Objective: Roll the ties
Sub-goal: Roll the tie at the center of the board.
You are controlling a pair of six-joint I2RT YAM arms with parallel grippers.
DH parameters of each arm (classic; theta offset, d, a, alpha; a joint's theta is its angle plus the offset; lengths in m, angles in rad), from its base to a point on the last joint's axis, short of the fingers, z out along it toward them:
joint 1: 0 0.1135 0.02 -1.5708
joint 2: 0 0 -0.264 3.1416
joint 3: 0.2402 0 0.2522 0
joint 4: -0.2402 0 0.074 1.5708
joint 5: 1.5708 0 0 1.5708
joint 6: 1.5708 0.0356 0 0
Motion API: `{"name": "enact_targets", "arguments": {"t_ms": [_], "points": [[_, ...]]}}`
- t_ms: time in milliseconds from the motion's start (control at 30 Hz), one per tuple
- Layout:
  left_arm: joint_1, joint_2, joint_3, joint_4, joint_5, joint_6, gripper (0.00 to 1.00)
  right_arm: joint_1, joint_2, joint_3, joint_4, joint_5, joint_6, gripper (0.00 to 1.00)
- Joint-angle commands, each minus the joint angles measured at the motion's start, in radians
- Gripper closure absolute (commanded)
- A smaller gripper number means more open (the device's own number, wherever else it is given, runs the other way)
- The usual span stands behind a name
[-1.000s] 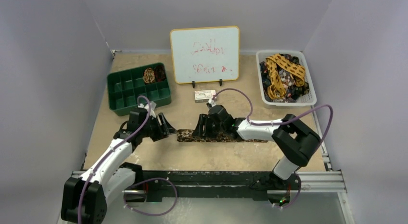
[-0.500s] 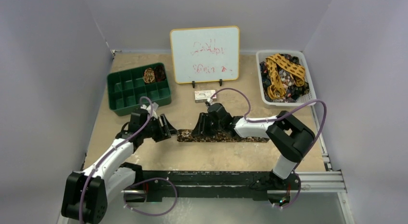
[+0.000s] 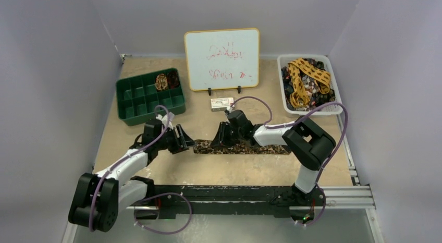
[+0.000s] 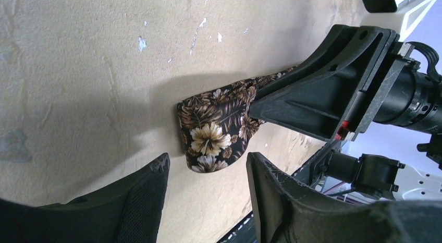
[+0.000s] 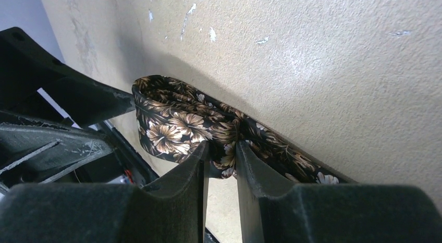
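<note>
Top external view: a brown floral tie (image 3: 260,148) is lying across the middle of the table (image 3: 156,170), running left to right.
Right gripper (image 5: 223,152): its jaws are pinching the tie's curled left end.
Left gripper (image 4: 208,165): its jaws are standing apart, with the tie's tip just ahead and nothing held.
Slip risk: thin fabric may be sliding from the narrow pinch, undoing the first turn.
Collision risk: the 2 grippers are crowding 1 end, so fingers could be knocking together.
Open room: table surface is showing in front of the tie.
Edges: a green tray (image 3: 151,117) holding 2 coiled ties (image 3: 162,81) is sitting behind the left arm, a whiteboard (image 3: 221,58) is standing behind, and a basket (image 3: 310,111) of ties is sitting far right.
</note>
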Motion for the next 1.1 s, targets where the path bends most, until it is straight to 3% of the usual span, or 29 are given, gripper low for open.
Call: {"name": "enact_targets", "arguments": {"t_ms": [0,533,1067], "points": [[0.005,0.046,-0.023,0.133,0.052,-0.028,0.46,-0.001,0.018,0.007,0.037,-0.054,-0.011,0.73],[0.002,0.194,-0.119,0.312,0.011,-0.256,0.46,0.002,0.010,-0.041,0.107,-0.035,-0.004,0.78],[-0.021,0.239,-0.101,0.317,0.046,-0.162,0.53,0.024,-0.027,-0.042,0.088,-0.029,-0.001,0.82]]}}
